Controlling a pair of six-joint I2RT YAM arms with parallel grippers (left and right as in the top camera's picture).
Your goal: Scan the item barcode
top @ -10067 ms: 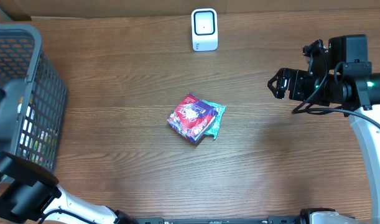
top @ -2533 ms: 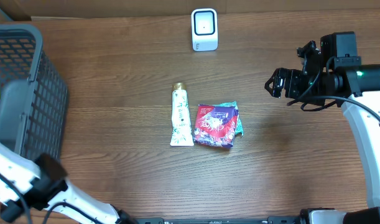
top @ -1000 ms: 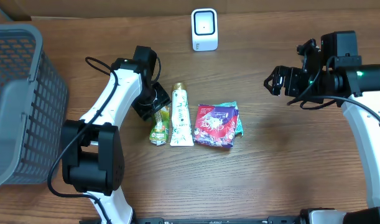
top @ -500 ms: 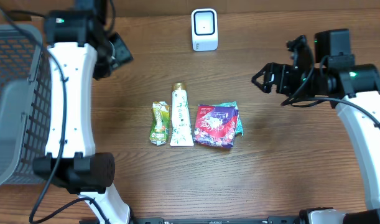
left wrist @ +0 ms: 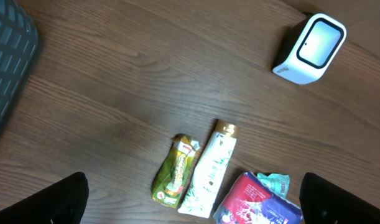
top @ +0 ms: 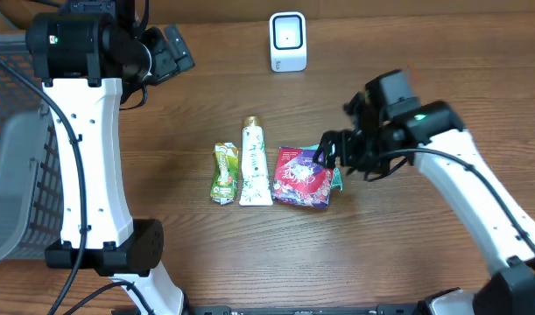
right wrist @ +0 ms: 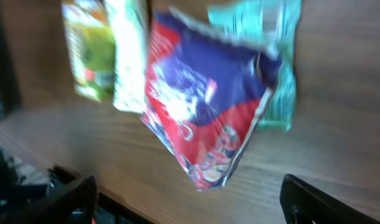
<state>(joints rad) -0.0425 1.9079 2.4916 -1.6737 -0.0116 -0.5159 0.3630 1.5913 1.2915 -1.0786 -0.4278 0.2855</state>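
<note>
Four items lie in a row mid-table: a green pouch (top: 223, 173), a white tube (top: 253, 164), a red-and-purple pouch (top: 302, 177) and a teal packet (top: 335, 178) partly under it. The white barcode scanner (top: 287, 41) stands at the far edge. My right gripper (top: 333, 156) hovers open over the red pouch's right edge. In the right wrist view the red pouch (right wrist: 202, 118) fills the middle, with nothing between the fingers (right wrist: 59, 199). My left gripper (top: 175, 54) is raised at the far left, open and empty. Its view looks down on the green pouch (left wrist: 175, 179), white tube (left wrist: 211, 171) and scanner (left wrist: 309, 40).
A dark mesh basket (top: 22, 175) stands along the left edge, its corner (left wrist: 9, 68) also in the left wrist view. The table is brown wood. The left arm's white links run down the left side of the table.
The left gripper set the green pouch beside the tube, opened, and swung up to the far left. The right arm came down and leftward to over the red pouch.
</note>
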